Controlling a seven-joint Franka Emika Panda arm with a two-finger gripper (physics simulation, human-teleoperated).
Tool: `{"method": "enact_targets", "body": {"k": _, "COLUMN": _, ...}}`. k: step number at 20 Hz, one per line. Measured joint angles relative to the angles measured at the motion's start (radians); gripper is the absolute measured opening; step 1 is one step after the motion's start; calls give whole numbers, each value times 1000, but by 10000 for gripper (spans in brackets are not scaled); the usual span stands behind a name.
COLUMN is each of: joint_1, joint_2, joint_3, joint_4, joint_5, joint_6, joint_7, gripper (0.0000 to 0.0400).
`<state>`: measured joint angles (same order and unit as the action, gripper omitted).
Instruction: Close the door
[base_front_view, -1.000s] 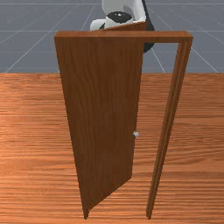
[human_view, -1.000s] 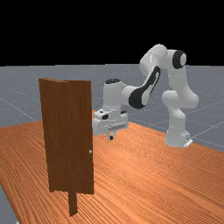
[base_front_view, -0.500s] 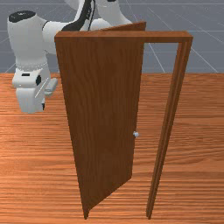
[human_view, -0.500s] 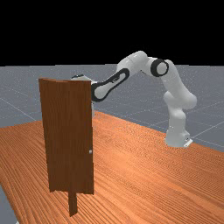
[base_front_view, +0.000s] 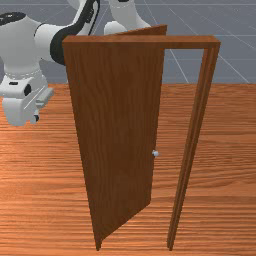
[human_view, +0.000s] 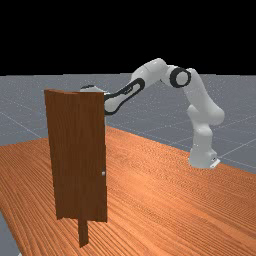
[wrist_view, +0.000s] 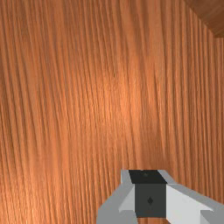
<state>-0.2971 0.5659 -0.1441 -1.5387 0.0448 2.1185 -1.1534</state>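
Over on the table (human_view: 160, 210), the wooden door (base_front_view: 117, 125) stands ajar, well toward the edge opposite the arm's base (human_view: 202, 155). It slants back from its frame (base_front_view: 140, 42) toward the arm's side, seemingly hinged along the front view's left, and the little round knob (base_front_view: 155, 153) sits by its free edge, well apart from the bare post (base_front_view: 187, 150) it ought to meet.

The gripper (base_front_view: 35, 119) hangs above the table, past the hinged edge on the front view's left and farther back, not touching the door. Whether it is clenched or released, I can't tell from here.

I'd expect that tall, thin panel to be stiff and fairly light on its hinges, with no give in the face. No need to grab it, to my mind: that knob looks small and smooth, easy to slip off. Better to lean on the flat of the arm-side face, close to the free edge at about knob height, where a gentle shove should go furthest. Press near the hinge and it would probably feel heavy and grudging; shove too hard and it might bang against the frame.
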Motion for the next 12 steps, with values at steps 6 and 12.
{"method": "enact_targets", "body": {"k": 6, "joint_1": 8, "joint_2": -2, "joint_3": -1, "joint_4": 7, "joint_5": -7, "joint_6": -23, "joint_7": 11, "gripper": 0}}
{"method": "enact_targets", "body": {"k": 12, "joint_1": 10, "joint_2": -12, "joint_3": 0, "joint_4": -4, "joint_5": -5, "joint_6": -12, "joint_7": 11, "gripper": 0}}
